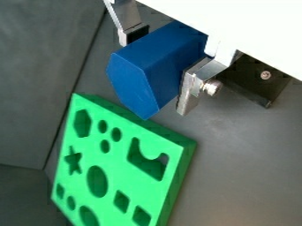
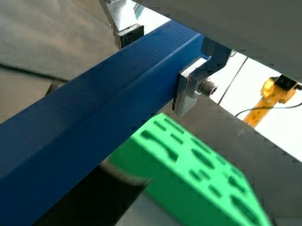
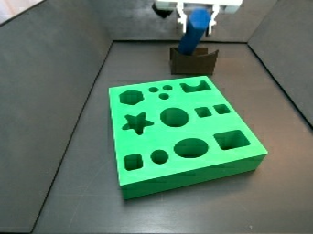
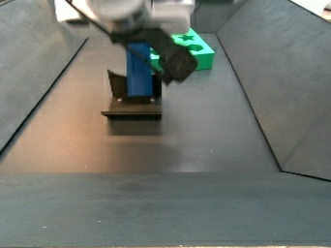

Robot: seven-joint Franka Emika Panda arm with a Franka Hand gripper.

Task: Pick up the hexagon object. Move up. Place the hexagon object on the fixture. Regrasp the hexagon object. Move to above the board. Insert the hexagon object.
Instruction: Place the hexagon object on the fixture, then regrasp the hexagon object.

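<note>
My gripper (image 1: 157, 66) is shut on the hexagon object (image 1: 151, 75), a long blue bar; the silver fingers (image 1: 189, 88) clamp its flat sides in both wrist views (image 2: 158, 62). In both side views the bar (image 3: 191, 38) hangs steeply tilted from the gripper (image 3: 196, 15), and its lower end is at the notch of the dark fixture (image 3: 196, 62). The fixture (image 4: 132, 108) stands on the floor with the bar (image 4: 139, 73) rising from it. I cannot tell whether the bar touches the notch. The green board (image 3: 178, 132) with shaped cut-outs lies apart from the fixture, and also shows in a wrist view (image 1: 118, 168).
Dark sloping walls (image 3: 73, 101) enclose the floor on both sides. The board (image 4: 188, 48) lies behind the gripper in a side view. A yellow stand (image 2: 274, 93) shows outside the enclosure in a wrist view.
</note>
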